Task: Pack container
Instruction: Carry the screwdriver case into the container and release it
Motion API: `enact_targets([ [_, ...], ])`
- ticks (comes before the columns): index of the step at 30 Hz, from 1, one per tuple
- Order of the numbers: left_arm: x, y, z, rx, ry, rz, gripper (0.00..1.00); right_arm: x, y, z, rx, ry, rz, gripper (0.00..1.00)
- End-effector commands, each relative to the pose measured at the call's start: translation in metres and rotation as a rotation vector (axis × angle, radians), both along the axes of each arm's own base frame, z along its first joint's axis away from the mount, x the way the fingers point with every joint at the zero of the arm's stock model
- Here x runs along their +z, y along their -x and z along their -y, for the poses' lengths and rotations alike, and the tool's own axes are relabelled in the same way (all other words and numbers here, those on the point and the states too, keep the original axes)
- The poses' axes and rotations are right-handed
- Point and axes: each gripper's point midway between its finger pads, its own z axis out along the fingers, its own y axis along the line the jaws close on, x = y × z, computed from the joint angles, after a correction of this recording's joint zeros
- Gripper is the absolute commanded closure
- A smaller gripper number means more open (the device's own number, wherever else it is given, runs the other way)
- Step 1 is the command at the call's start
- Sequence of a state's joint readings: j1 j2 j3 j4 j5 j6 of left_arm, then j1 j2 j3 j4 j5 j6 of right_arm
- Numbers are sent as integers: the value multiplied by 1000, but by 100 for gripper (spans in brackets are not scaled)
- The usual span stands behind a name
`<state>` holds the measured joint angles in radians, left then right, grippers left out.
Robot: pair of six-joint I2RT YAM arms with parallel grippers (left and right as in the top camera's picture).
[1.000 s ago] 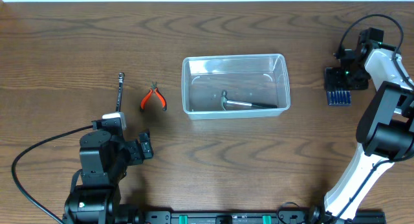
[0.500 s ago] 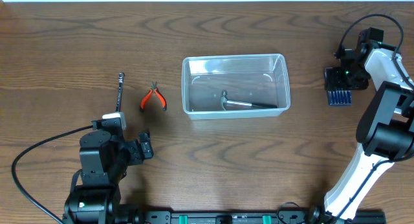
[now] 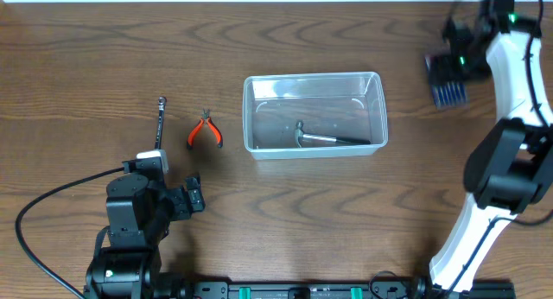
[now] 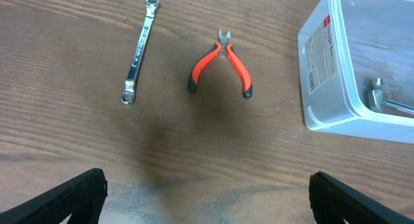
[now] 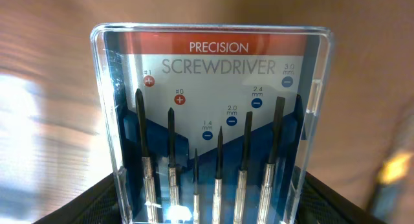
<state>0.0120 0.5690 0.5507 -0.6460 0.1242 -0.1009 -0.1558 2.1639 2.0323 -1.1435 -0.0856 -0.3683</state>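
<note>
The clear plastic container (image 3: 314, 113) sits at the table's middle with a hammer (image 3: 328, 138) inside; its left end shows in the left wrist view (image 4: 336, 62). My right gripper (image 3: 456, 67) is shut on a precision screwdriver set case (image 3: 447, 79) and holds it lifted at the far right, right of the container; the case fills the right wrist view (image 5: 211, 120). My left gripper (image 3: 188, 200) is open and empty at the front left, below the orange pliers (image 3: 206, 130) and the wrench (image 3: 161, 119). The pliers (image 4: 220, 61) and wrench (image 4: 138, 49) lie ahead of its fingers.
The white label on the container's left wall (image 4: 321, 52) faces the left gripper. The table's back edge runs just behind the right gripper. The left arm's black cable (image 3: 43, 204) loops over the front left.
My right gripper has lifted the screwdriver case off the table and carried it toward the back and slightly left. The left arm has not moved.
</note>
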Motion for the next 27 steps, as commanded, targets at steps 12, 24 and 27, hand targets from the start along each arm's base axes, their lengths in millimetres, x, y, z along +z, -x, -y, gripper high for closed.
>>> enact_targets([
  [12, 10, -3, -2, 6, -5, 25, 2, 36, 72, -240, 1150, 113, 24, 99],
  [24, 10, -3, -2, 6, -5, 25, 2, -62, 75, -239, 1163, 91, -150, 92],
  [27, 10, -3, -2, 6, -5, 25, 2, -71, 75, -236, 1155, 79, -165, 86],
])
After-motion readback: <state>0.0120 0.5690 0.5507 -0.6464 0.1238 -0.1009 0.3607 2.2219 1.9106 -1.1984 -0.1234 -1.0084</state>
